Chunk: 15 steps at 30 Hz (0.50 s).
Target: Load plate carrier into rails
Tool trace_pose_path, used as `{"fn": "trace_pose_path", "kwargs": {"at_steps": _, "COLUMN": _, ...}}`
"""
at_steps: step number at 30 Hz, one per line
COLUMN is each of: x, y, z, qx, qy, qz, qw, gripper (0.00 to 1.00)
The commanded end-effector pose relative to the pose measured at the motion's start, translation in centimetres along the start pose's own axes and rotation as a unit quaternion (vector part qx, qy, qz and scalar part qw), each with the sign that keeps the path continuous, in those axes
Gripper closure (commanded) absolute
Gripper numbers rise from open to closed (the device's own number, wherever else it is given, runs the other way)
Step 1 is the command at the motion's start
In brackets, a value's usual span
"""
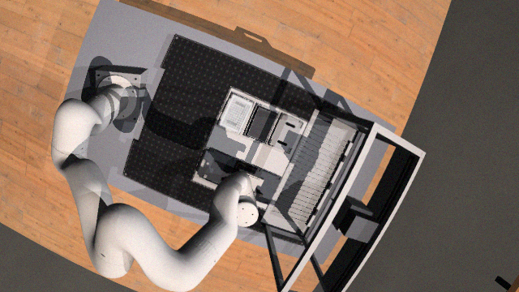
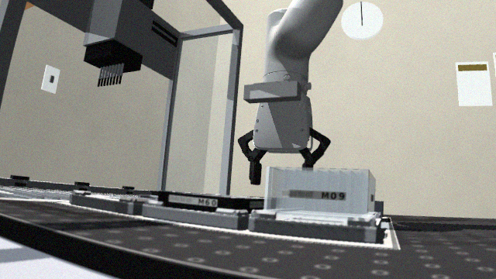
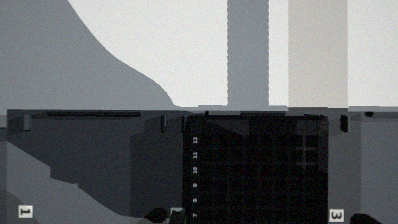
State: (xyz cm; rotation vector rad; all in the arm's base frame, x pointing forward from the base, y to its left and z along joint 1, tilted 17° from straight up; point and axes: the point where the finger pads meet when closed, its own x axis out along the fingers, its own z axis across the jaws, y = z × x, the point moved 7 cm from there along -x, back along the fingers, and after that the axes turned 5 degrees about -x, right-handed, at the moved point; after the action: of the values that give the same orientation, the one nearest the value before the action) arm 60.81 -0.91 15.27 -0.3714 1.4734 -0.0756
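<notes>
Beige walls back a dark perforated bench. Spread wide and empty, the gripper [image 2: 281, 170] hangs behind the tall white block [image 2: 319, 191] (in its nest); the black plate [image 2: 209, 201] sits alongside. Descending carelessly could nudge that block askew.

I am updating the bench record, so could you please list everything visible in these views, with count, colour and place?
M09 block: one, white, in the nearest nest.
M60 plate: one, black, in the next nest along.
Nests: a row, grey, on the black perforated board.
Loading rails: one ribbed bank, pale grey, inside the instrument frame.
Pipetting head: one, black, hanging from the frame's top.
Wall clock: one, white, on the beige wall.
Wall poster: one, white, at right.
Arm: one, white, reaching over the apron.
Gripper: one, grey with black fingers, open behind M09.
</notes>
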Motion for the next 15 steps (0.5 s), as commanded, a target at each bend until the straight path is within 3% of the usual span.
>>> {"fn": "trace_pose_path", "kwargs": {"at_steps": 1, "x": -0.6, "y": 0.0, "z": 0.1, "qx": 0.000, "qy": -0.001, "qz": 0.000, "qw": 1.000, "gripper": 0.00}}
{"fn": "trace_pose_path", "kwargs": {"at_steps": 15, "x": -2.8, "y": 0.0, "z": 0.1, "qx": 0.000, "qy": -0.001, "qz": 0.000, "qw": 1.000, "gripper": 0.00}}
